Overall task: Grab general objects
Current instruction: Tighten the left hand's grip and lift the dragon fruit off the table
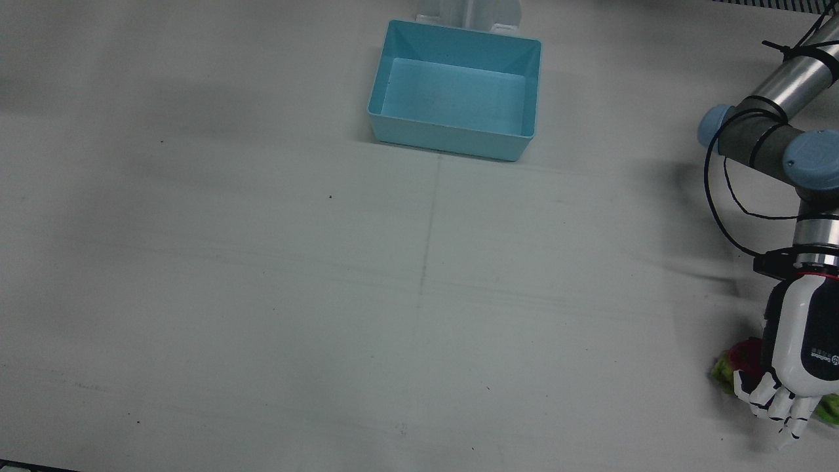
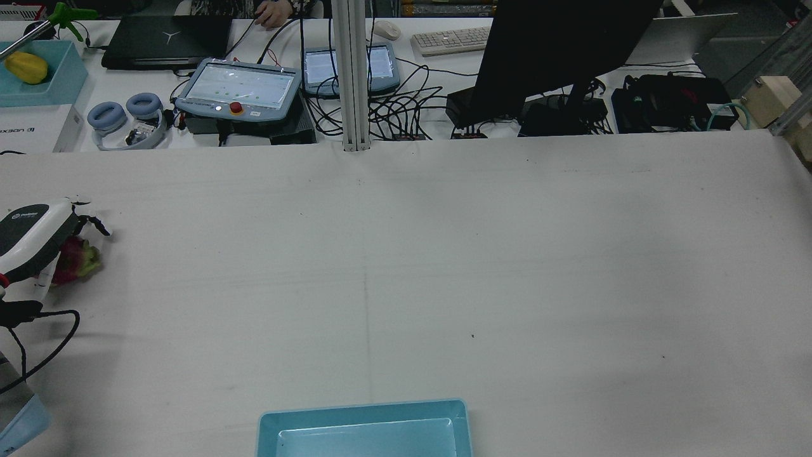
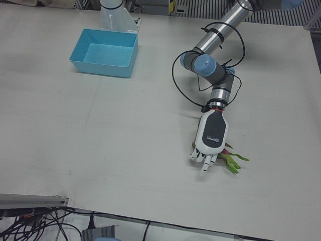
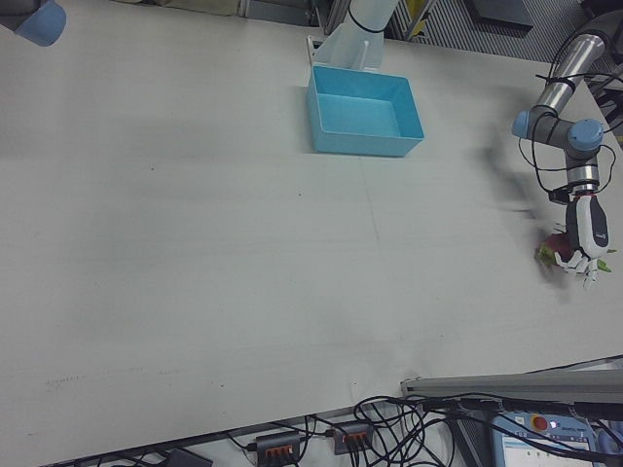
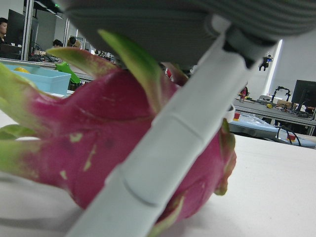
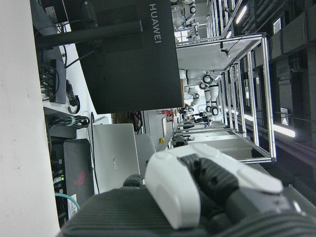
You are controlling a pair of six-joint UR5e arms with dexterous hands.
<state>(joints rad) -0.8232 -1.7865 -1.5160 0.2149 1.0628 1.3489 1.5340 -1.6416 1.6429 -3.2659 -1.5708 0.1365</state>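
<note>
Left hand [image 3: 211, 139] draped over dragon fruit [image 5: 113, 148] beneath palm, grip unconfirmed; probably heavy, smooth-skinned, bruisable, best wrapped around plump middle, not leafy tips.

We are in a robotics lab. Past the far edge of our white bench [image 2: 507, 254] sit two teach pendants [image 2: 240, 86], a laptop [image 2: 166, 42], a keyboard [image 2: 450, 39], a dark monitor [image 2: 558, 51] and tangled cables [image 2: 406, 111]. The right hand view shows aluminium frames [image 6: 247, 98] with more robot arms [image 6: 197, 81] behind.
</note>
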